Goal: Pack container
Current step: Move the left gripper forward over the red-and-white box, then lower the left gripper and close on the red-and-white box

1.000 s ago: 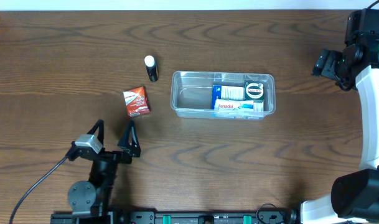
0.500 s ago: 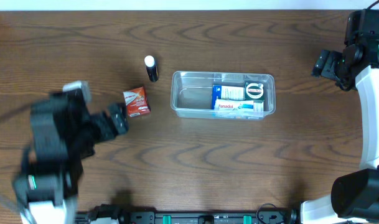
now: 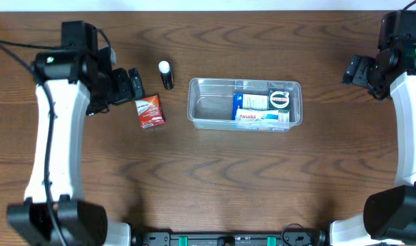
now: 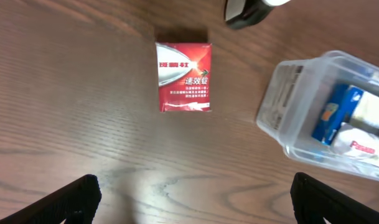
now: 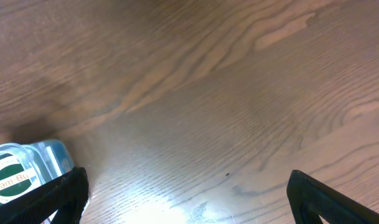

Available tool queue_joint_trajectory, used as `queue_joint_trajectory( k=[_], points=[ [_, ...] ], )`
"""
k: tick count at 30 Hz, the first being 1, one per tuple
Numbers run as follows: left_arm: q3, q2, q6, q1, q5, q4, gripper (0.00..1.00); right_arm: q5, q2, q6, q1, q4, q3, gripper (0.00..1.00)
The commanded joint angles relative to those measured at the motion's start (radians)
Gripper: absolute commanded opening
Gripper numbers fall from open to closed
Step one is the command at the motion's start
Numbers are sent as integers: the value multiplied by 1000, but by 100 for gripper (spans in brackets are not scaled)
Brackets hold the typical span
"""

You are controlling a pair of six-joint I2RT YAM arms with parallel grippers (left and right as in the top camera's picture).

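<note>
The clear plastic container [image 3: 208,109] sits mid-table with a few small boxes in its right half; it also shows in the left wrist view [image 4: 289,106]. A red box [image 3: 150,111] lies flat on the table left of it, also in the left wrist view [image 4: 183,76]. A small black bottle with a white cap [image 3: 166,74] lies behind the red box. My left gripper [image 3: 134,85] is open and empty, just left of and above the red box. My right gripper [image 3: 354,70] is open and empty, far right of the container.
The right wrist view shows bare wood and a corner of the container with a green-and-white label [image 5: 15,177]. The table's far edge runs along the top of the overhead view.
My left arm has swung up from the table's near edge to the far left side, bringing its gripper beside the red box. The right arm and the objects have not moved.
</note>
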Motion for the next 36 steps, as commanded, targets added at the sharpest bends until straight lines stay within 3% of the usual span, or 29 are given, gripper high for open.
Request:
queue_joint_trajectory(
  k=[1, 13, 36],
  points=[
    [16, 43, -17, -11, 18, 10, 98, 14, 2, -5, -8, 0, 3, 99],
    [4, 148, -16, -147, -235, 134, 98, 14, 2, -5, -8, 0, 3, 99],
    [-363, 151, -90, -145, -235, 549, 98, 14, 2, -5, -8, 0, 3, 99]
  ],
)
